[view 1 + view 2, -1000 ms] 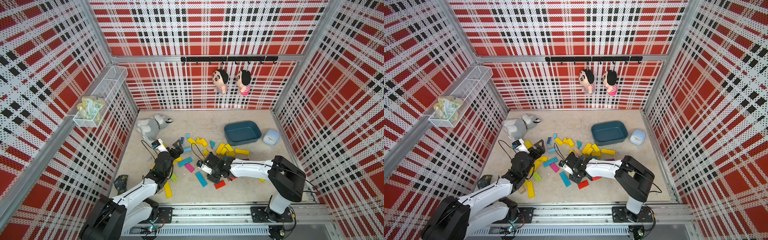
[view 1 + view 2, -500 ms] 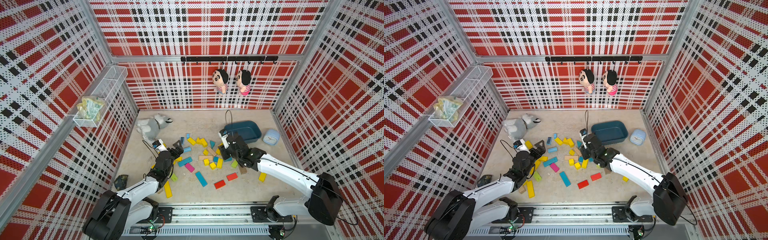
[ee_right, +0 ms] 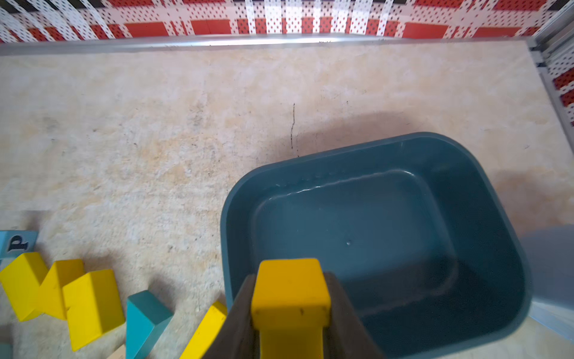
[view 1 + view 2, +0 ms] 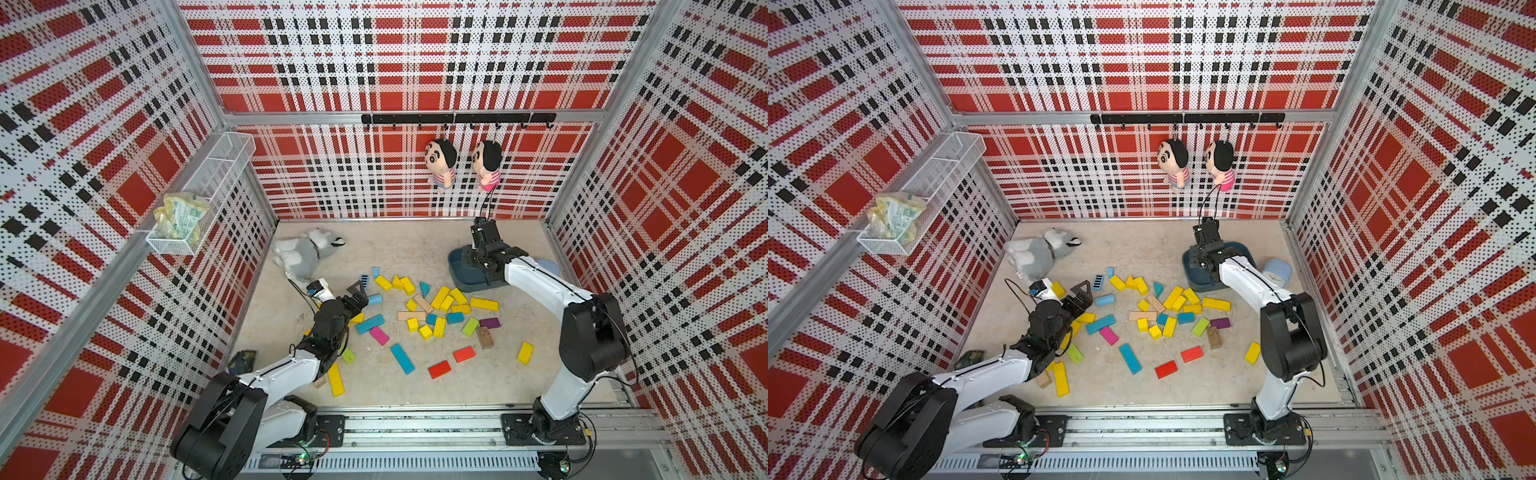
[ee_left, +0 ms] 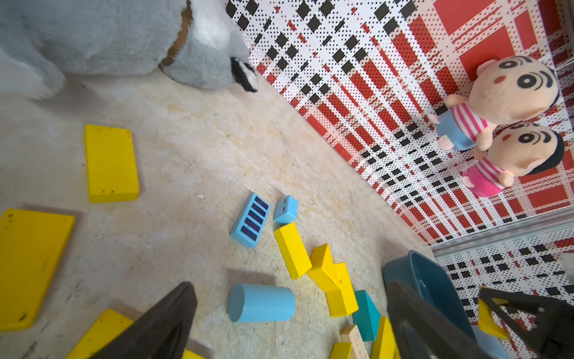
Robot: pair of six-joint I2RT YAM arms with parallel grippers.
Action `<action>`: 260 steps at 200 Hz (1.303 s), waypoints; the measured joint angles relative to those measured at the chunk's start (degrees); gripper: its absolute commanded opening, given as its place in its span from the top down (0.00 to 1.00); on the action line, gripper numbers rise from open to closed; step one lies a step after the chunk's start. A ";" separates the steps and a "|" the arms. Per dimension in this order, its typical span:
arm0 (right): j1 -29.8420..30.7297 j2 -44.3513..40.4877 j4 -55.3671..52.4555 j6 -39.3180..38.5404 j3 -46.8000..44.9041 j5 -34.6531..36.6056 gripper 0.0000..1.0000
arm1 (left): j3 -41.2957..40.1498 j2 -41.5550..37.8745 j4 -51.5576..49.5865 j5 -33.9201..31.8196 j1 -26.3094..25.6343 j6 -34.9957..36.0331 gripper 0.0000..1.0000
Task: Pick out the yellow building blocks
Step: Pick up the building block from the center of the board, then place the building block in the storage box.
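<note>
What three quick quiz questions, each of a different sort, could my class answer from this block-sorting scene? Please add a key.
1. True or false: the right gripper is shut on a yellow block above the blue tray.
2. Multiple choice: which toy lies on the floor beyond the left gripper? A) a grey plush animal; B) a red car; C) a green ball.
3. Fill in the gap: the left gripper's jaws are ____ and hold nothing.

Key: 1 true; 2 A; 3 open.
</note>
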 measured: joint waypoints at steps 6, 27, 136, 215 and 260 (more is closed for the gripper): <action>-0.09 1.57 -0.28 -0.24 1.09 -0.24 1.00 | 0.22 0.00 0.07 -0.02 -0.13 -0.11 0.02; -0.11 7.04 -0.96 -1.36 4.39 -1.84 0.99 | 0.35 0.00 0.09 -0.04 -0.85 -0.39 0.02; -0.70 16.55 -1.86 -3.87 6.80 -4.48 0.38 | 7.32 4.48 -0.92 0.07 -8.09 -1.25 0.02; 0.00 7.28 -2.01 -2.69 5.49 -10.34 0.35 | 16.65 15.13 -2.56 0.94 -13.20 -2.12 0.02; 2.01 10.16 -1.42 0.57 5.64 -15.91 0.39 | 20.26 19.30 -3.91 2.12 -13.18 -2.67 0.02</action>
